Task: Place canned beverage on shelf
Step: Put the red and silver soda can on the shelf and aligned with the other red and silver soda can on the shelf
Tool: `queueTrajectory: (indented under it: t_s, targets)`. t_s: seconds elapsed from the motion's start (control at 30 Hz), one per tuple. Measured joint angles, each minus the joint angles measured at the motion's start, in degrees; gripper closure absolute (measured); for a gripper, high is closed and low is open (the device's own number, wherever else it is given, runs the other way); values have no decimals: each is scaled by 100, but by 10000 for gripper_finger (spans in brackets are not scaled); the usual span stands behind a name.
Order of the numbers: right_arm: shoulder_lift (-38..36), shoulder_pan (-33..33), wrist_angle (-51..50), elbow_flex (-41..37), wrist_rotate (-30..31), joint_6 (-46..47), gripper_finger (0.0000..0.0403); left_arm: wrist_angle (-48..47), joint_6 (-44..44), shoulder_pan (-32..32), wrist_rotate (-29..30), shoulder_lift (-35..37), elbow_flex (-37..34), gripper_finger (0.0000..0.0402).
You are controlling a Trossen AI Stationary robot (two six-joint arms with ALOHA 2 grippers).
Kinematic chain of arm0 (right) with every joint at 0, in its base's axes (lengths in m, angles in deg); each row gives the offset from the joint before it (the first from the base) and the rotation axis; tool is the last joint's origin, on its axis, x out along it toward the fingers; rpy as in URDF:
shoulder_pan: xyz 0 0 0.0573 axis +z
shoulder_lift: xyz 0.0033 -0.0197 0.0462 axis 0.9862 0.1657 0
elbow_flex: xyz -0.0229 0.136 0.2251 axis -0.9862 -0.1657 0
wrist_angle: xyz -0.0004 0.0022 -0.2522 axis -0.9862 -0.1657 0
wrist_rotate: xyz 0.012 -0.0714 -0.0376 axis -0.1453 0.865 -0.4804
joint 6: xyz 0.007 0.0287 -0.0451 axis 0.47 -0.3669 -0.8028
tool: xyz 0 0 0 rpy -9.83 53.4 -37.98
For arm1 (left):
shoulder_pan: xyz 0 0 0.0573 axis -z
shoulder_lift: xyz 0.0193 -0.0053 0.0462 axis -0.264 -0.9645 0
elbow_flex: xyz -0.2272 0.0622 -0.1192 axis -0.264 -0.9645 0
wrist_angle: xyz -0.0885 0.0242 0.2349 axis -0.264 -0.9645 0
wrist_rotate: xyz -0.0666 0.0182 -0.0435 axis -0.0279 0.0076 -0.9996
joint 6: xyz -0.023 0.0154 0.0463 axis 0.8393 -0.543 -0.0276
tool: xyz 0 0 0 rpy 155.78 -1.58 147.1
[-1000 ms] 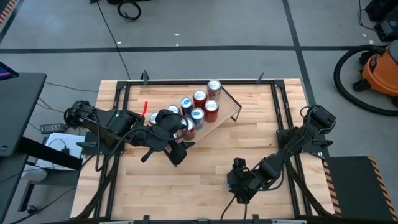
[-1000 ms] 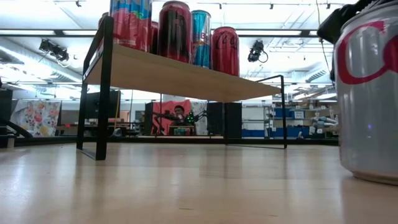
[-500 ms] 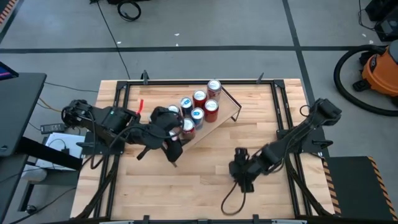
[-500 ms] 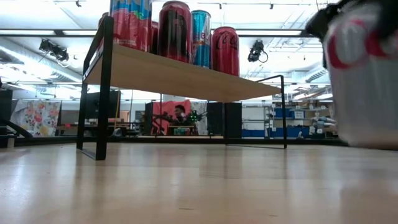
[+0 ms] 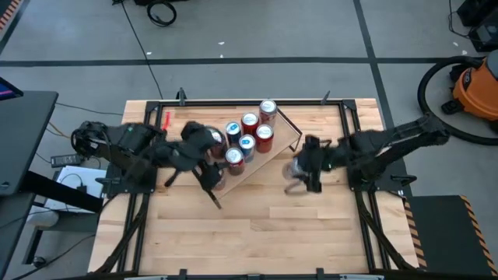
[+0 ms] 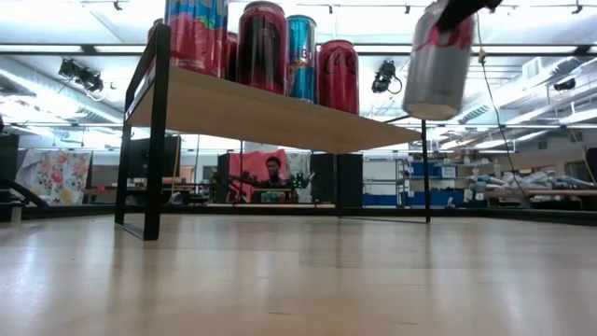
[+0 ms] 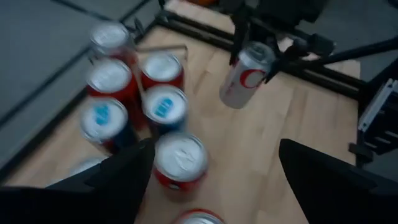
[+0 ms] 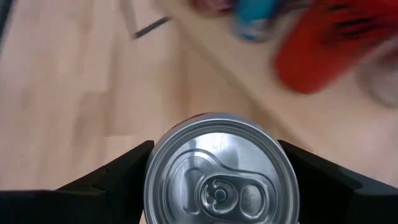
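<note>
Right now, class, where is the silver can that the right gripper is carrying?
The silver can hangs in the right gripper, off the table, just right of the shelf and its cans, in the high view.

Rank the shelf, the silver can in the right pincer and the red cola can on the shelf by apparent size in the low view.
1. The shelf, by far the largest.
2 and 3. The silver can, held off the table by the right pincer, and the red cola can; differing nearness to the camera leaves their order unsure.
</note>
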Motion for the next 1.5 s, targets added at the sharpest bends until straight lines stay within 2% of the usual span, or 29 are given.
queueTrajectory:
  t_s: [0.1,0.23,0.43,0.57,0.87,1.03,1.27,1.5]
  targets:
    - [-110,-551,-76,142,-177,-294,85,128,-446,-260,5,228,0,47]
    - [-19,-1291,-266,707,-327,-797,85,363,-1188,-668,8,531,2,47]
    - [491,-2318,-627,1359,-828,-1482,85,527,-2062,-1238,-53,879,4,47]
    - [838,-2779,-828,1825,-1290,-1867,84,512,-2204,-1462,-160,963,4,47]
    - [1459,-3380,-1420,2558,-2418,-2889,84,483,-2574,-1511,-191,980,4,47]
    - [1676,-3552,-1583,2627,-2518,-3521,84,576,-2866,-1511,-152,963,4,47]
    - [1767,-3721,-1581,2627,-2961,-4139,84,658,-3021,-1511,72,961,4,47]
    - [1764,-3891,-1541,2627,-3035,-4240,83,656,-3019,-1511,89,961,4,47]
